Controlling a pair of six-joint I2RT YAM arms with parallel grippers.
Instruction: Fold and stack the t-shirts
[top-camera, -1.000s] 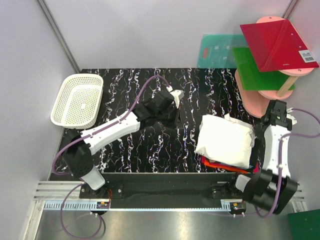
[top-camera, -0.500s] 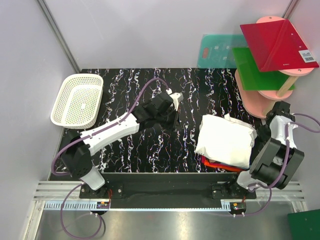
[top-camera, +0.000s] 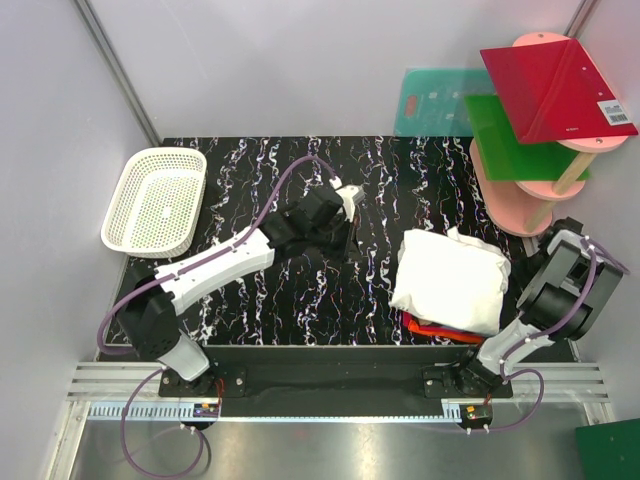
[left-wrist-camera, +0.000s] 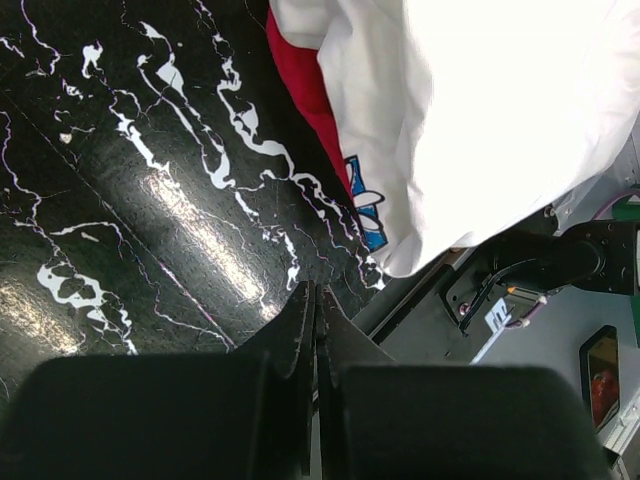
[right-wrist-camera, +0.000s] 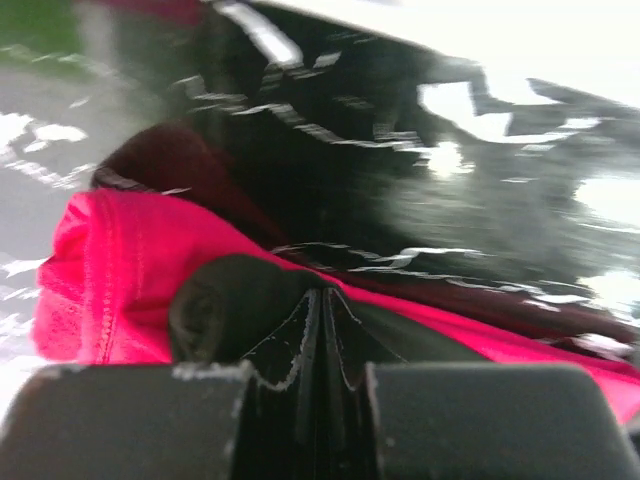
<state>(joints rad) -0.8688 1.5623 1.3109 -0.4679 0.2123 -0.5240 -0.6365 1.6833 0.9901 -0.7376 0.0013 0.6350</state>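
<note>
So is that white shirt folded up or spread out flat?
Folded: the white t-shirt is a compact bundle lying on the red-orange t-shirt, not spread out.

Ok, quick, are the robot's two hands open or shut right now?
Left gripper: closed, empty.
Right gripper: closed, nothing clearly held.

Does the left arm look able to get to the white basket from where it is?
Probably yes. The white basket sits on the left arm's own side, with only bare table between them, and its fingers are shut on nothing.
</note>
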